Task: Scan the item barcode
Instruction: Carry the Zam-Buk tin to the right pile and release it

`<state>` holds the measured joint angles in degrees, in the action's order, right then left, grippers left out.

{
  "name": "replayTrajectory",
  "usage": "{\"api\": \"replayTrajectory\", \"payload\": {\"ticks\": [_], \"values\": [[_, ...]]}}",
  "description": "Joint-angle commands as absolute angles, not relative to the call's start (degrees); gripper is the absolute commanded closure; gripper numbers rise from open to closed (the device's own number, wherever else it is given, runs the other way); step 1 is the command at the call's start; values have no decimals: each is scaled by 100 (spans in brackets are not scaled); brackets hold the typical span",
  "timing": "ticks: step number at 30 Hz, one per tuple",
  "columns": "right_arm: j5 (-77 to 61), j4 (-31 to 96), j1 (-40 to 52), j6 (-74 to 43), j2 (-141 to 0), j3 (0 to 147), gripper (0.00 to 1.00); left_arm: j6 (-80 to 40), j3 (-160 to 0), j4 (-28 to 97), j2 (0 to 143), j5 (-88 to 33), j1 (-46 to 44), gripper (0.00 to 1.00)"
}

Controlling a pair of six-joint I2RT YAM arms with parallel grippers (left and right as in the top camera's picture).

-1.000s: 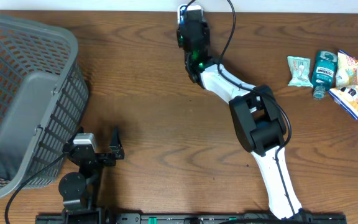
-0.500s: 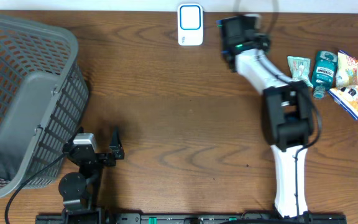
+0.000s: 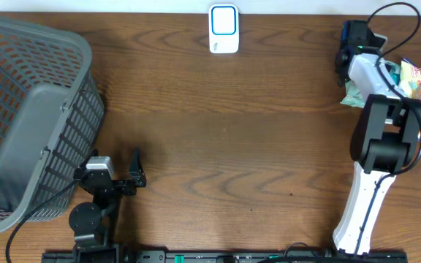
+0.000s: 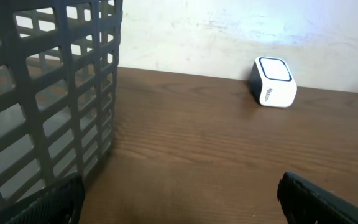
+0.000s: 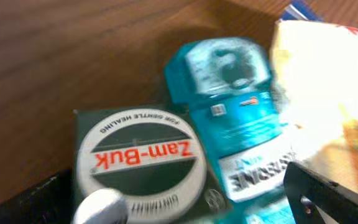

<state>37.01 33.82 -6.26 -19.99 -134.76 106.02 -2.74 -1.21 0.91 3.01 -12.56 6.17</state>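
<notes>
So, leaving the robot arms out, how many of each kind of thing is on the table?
Grey plastic lattice basket: 1
White box-shaped scanner with a blue face: 1
Dark green Zam-Buk box: 1
Teal mouthwash bottle: 1
Crinkly snack packets: 3 in sight; the right arm covers part of the pile
Total: 7 in sight
</notes>
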Motion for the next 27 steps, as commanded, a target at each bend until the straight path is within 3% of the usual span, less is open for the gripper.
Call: {"api": "replayTrajectory", "payload": {"ticks": [1, 12, 27], "values": [[3636, 3514, -449, -2250, -12326, 10680, 1, -261, -23, 276, 287, -1326, 620, 2], [2613, 5063, 139, -2246, -9673, 10680, 1, -261, -23, 276, 285, -1326, 620, 2], [2834, 7144, 395, -2228, -7456, 10680, 1, -261, -23, 276, 285, -1326, 620, 2]]}}
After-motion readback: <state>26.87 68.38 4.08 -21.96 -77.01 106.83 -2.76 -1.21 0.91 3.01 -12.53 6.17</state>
